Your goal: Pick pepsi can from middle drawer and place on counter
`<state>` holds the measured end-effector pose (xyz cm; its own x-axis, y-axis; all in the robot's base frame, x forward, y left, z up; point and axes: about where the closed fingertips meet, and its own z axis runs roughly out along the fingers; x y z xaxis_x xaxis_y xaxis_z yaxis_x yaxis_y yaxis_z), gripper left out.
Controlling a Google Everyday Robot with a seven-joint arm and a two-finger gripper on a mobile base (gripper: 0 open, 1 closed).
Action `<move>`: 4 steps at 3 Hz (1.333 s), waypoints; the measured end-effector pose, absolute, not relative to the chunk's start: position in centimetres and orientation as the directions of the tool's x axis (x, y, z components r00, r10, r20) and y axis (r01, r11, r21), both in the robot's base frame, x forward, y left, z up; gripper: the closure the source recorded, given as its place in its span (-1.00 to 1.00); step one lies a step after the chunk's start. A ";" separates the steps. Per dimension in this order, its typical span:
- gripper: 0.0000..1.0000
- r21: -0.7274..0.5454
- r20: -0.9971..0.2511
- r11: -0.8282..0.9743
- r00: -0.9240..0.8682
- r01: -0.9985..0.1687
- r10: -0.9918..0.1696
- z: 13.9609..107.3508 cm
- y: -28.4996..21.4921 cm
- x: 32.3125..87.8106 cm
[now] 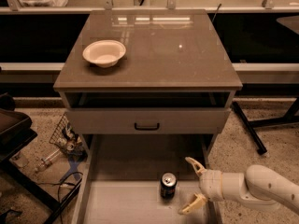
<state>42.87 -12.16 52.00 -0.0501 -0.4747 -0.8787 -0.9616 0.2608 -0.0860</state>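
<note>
The pepsi can (168, 185), dark blue with a silver top, stands upright on the pale grey floor of the pulled-out middle drawer (121, 204), near its centre. My gripper (192, 185) comes in from the lower right on a white arm and is open. Its two tan fingers are spread, one above and one below, just right of the can, not touching it. The counter (154, 45) is the glossy grey-brown top slab of the cabinet, above the drawer.
A white bowl (104, 53) sits on the counter's left side. A grey drawer front with a black handle (146, 125) hangs over the drawer's back. Clutter and cables (65, 143) lie on the floor at left; a black stand leg (247, 125) is at right.
</note>
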 end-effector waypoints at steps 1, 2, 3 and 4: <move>-1.00 -0.104 -0.862 0.261 -0.043 -0.960 -0.505 48.6 -10.4 45.4; -1.00 -0.114 -0.855 0.257 -0.037 -0.960 -0.518 47.0 -9.4 46.6; -0.72 -0.090 -0.848 0.249 -0.057 -0.964 -0.527 43.9 -8.5 47.5; -0.29 -0.058 -0.854 0.241 -0.077 -0.969 -0.514 42.2 -8.0 47.6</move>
